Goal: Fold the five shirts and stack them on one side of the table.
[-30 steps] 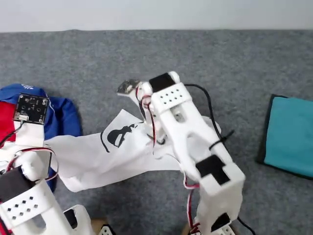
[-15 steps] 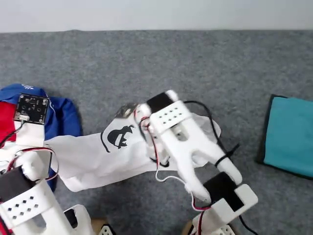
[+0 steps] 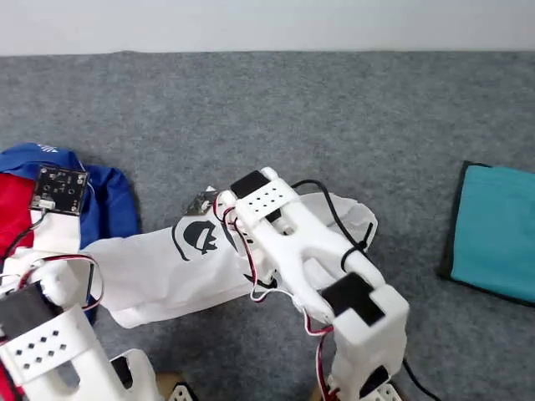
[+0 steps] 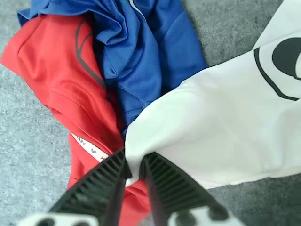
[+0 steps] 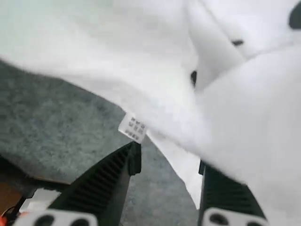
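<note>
1. The bench carries all the shirts; the stack is on its right side and the unfolded heap on its left.
2. The white shirt lies spread and rumpled across the middle, print up, one end overlapping the heap. Judging by this, it is the shirt now being folded, and the fold is barely begun.
3. The teal shirt lies folded flat at the right edge, well apart from the white one, with a dark edge showing under it. It looks like the start of the stack.
4. The blue shirt and red shirt lie crumpled together at the left, not yet folded.
5. The left gripper is pinching a corner of the white shirt just over the red one.
6. The right gripper is low over the shirt's near edge, to the right of the print, its jaws spread with cloth lying near them.
7. The next move probably calls for the right gripper to close on that edge, so both arms can pull the shirt flat, clear of the heap.
</note>
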`<control>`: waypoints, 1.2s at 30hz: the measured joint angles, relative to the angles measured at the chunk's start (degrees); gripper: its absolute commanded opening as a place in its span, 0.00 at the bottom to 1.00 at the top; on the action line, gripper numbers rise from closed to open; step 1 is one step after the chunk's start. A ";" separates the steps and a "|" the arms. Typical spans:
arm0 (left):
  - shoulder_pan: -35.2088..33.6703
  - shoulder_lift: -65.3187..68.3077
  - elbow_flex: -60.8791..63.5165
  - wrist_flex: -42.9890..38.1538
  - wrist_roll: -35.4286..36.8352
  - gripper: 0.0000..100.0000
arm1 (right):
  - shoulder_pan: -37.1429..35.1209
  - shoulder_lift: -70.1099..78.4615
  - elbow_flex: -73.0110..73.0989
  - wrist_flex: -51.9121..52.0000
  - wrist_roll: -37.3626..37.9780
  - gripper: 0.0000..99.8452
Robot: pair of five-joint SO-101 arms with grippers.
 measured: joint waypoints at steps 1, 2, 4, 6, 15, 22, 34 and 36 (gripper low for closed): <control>0.00 0.00 0.00 0.00 0.00 0.01 | 0.00 0.44 0.00 -0.53 0.00 0.21; 0.00 0.00 0.00 0.00 0.00 0.01 | 0.00 0.88 0.00 -1.23 0.00 0.20; 0.00 0.00 0.00 0.00 0.00 0.01 | 0.00 1.85 0.00 -2.29 0.00 0.17; 0.00 0.00 0.00 0.00 0.00 0.01 | 0.62 2.55 0.00 -2.99 0.00 0.12; 0.00 0.00 0.00 -0.18 0.00 0.01 | 8.09 5.01 0.00 -3.69 4.57 0.07; 0.00 0.00 0.00 -0.18 0.00 0.01 | 9.67 5.01 0.00 -1.32 4.75 0.07; 0.00 0.00 0.00 -0.18 0.00 0.01 | 8.26 5.10 -2.29 2.37 4.75 0.10; 0.00 0.00 0.00 -0.18 0.00 0.01 | 8.18 5.63 -2.29 1.23 4.75 0.05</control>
